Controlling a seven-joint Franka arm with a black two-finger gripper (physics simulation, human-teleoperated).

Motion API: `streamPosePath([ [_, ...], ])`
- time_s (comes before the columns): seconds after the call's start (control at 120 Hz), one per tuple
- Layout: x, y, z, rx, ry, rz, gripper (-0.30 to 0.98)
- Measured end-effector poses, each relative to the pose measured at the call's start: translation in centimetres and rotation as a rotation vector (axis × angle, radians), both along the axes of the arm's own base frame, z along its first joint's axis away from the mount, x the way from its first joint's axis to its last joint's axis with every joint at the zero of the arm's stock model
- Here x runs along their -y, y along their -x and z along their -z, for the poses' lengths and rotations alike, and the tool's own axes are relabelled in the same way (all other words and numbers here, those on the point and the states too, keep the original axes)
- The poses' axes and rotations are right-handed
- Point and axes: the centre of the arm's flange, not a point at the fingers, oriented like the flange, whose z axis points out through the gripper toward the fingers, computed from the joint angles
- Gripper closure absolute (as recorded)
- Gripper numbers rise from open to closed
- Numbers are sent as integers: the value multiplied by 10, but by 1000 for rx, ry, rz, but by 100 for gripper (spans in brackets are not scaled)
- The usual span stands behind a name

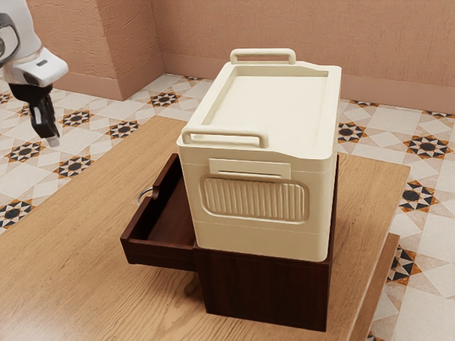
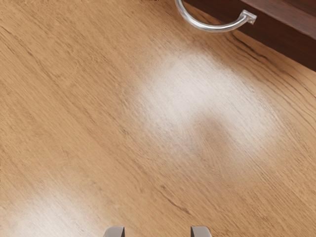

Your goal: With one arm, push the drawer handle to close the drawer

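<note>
With jaws apart, hangs as a black gripper (image 1: 50, 135) on a white arm (image 1: 44, 67), in the upper left of the exterior view. In the wrist view, ends in two gray tips (image 2: 201, 232) with wood seen between them.

On the near side of the big cream box (image 1: 259, 240), has a flap (image 1: 249, 168) with a thin dark line, over a patch of ribs. Runs flat and brown under all that as a wood table (image 1: 64, 284), with long lines and soft white shine in the wrist view. Past the table, spreads out as a floor (image 1: 21, 174) of pale tiles with black and orange stars. At the top, goes up as pinkish tan walls (image 1: 199, 32).

Under the box, sits as a dark brown cabinet (image 1: 266, 291), low in the middle. To the exterior view's left, sticks out as an open drawer (image 1: 160, 253). On its outer face, curves as a silver handle (image 1: 142, 193), left of the middle. Lies lower than the gripper and to its right in the exterior view, well apart from the jaws.
</note>
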Motion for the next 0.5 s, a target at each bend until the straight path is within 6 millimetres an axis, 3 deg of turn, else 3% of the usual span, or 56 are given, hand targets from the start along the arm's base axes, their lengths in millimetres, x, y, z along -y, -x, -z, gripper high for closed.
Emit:
streamPosePath([
  [0.108, -9, -2, 32, 21, 3, 101, 67],
  [0.283, -7, -5, 76, 50, -13, 274, 74],
  [0.5, -4, -14, 110, 80, -25, 449, 77],
])
